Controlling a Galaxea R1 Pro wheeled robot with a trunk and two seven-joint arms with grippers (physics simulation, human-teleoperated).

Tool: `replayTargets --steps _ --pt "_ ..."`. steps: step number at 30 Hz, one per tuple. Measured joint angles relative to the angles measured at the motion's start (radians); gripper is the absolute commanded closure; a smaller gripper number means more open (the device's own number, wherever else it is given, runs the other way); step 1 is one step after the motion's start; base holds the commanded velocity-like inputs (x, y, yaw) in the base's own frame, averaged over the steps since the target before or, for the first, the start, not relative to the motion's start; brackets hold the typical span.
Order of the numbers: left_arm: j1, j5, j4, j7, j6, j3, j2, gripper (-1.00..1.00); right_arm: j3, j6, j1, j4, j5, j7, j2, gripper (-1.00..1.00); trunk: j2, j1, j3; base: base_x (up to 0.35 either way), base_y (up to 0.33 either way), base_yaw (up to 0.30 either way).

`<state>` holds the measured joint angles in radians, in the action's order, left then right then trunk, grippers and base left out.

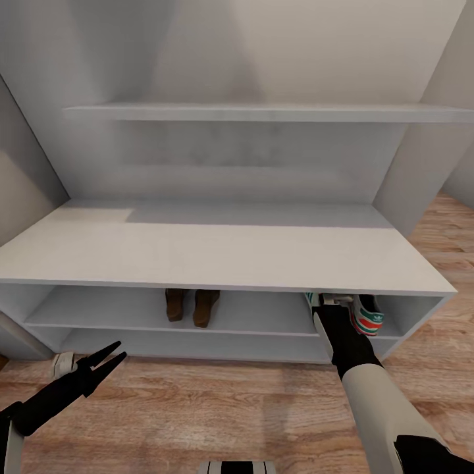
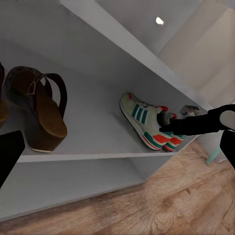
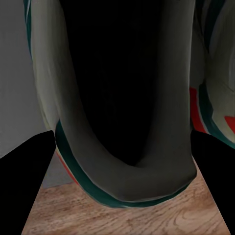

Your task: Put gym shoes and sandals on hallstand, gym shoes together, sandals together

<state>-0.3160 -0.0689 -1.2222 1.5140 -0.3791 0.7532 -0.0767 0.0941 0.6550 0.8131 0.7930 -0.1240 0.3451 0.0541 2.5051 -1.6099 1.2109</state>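
You have two sandals (image 1: 191, 306) side by side on the hallstand's (image 1: 217, 253) upper open tier, and two gym shoes (image 2: 152, 123) at its right end. Your right gripper (image 1: 327, 304) reaches among them, grip unclear. Your left gripper (image 1: 110, 355) hangs apart, empty.

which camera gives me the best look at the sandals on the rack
The left wrist view: one sandal shows whole, straps and tan footbed, on the hallstand's upper tier. The head view shows both sandals from behind, partly under the top. The right wrist view looks into a gym shoe.
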Motion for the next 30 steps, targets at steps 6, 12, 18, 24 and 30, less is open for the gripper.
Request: replayTargets --steps 6,12,18,24,30 --pt "0.0 0.0 0.0 0.0 0.0 0.0 0.0 -1.0 0.0 0.0 0.0 0.0 0.0 0.0 0.0 1.0 0.0 0.0 0.0 0.0 0.0 0.0" --pt "0.0 0.001 0.0 -0.001 0.0 0.0 0.0 -1.0 0.0 0.0 0.0 0.0 0.0 0.0 0.0 1.0 0.0 0.0 0.0 0.024 0.0 0.0" --pt "0.0 0.001 0.0 -0.001 0.0 0.0 0.0 -1.0 0.0 0.0 0.0 0.0 0.0 0.0 0.0 1.0 0.0 0.0 0.0 0.184 0.0 0.0" --pt "0.0 0.001 0.0 0.0 0.0 0.0 0.0 -1.0 0.0 0.0 0.0 0.0 0.0 0.0 0.0 1.0 0.0 0.0 0.0 0.024 0.0 0.0" --pt "0.0 0.001 0.0 0.0 0.0 -0.001 0.0 -1.0 0.0 0.0 0.0 0.0 0.0 0.0 0.0 1.0 0.0 0.0 0.0 0.002 0.0 0.0"
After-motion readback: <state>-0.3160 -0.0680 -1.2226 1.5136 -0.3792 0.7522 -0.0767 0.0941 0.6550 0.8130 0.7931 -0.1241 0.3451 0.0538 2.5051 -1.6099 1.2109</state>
